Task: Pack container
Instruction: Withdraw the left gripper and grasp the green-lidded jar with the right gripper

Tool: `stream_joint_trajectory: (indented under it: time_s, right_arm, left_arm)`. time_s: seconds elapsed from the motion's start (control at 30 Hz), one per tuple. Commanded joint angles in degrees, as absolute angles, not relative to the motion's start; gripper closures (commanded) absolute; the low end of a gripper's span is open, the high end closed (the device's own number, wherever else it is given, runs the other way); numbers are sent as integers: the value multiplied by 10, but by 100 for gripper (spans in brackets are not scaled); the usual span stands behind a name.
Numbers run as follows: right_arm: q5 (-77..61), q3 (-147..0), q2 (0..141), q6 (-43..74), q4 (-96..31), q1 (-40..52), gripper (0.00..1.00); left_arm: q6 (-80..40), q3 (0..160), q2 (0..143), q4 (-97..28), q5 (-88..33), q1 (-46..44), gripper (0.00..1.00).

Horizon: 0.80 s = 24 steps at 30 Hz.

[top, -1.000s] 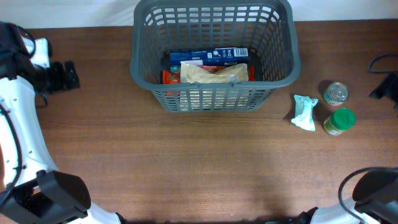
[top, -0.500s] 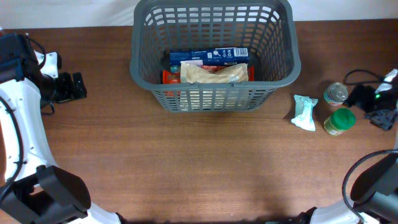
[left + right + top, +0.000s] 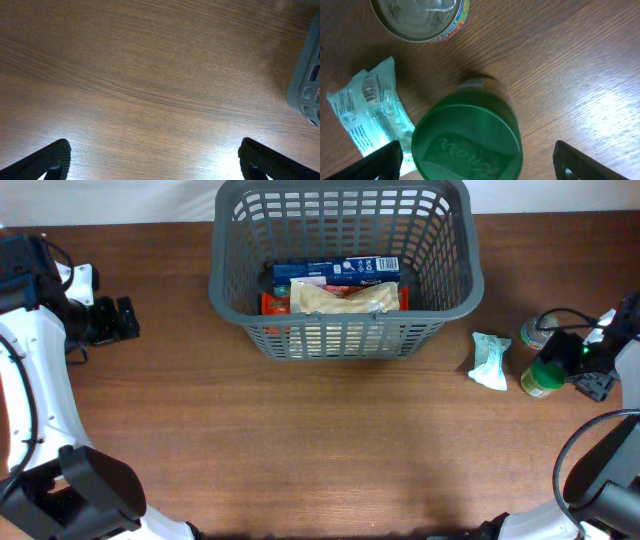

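Note:
The container, a dark grey slotted basket (image 3: 340,338), stands at the back middle of the table; one corner of it shows in the left wrist view (image 3: 307,85). It holds a blue box (image 3: 335,270), a tan bag (image 3: 345,298) and a red pack. My right gripper (image 3: 480,165) is open just above a green-lidded jar (image 3: 467,142), with one finger on each side of the lid and neither touching it. From overhead the right gripper (image 3: 572,366) sits right of the jar (image 3: 543,376). My left gripper (image 3: 118,320) hangs open over bare wood at the far left (image 3: 155,162).
A tin can (image 3: 538,330) stands just behind the jar, its top showing in the right wrist view (image 3: 420,17). A pale green packet (image 3: 490,360) lies left of the jar (image 3: 370,115). The table's right edge is close to the right arm.
My right arm has come in from the table's right edge to the jar, its jaws spreading wider. The left arm shifted slightly right early on, then stayed still.

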<state>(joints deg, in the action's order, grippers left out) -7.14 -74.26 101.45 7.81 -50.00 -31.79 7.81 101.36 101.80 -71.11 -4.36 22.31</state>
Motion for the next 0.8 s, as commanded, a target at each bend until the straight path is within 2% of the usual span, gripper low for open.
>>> stream_joint_trajectory:
  time_s: [0.0, 0.77]
  right_arm:
    - [-84, -726, 1008, 87, -489, -311, 9]
    - [-84, -716, 1045, 96, -469, -311, 17]
  left_arm:
    - [71, 1011, 1007, -711, -52, 226, 1]
    - [71, 1011, 1007, -711, -52, 226, 1]
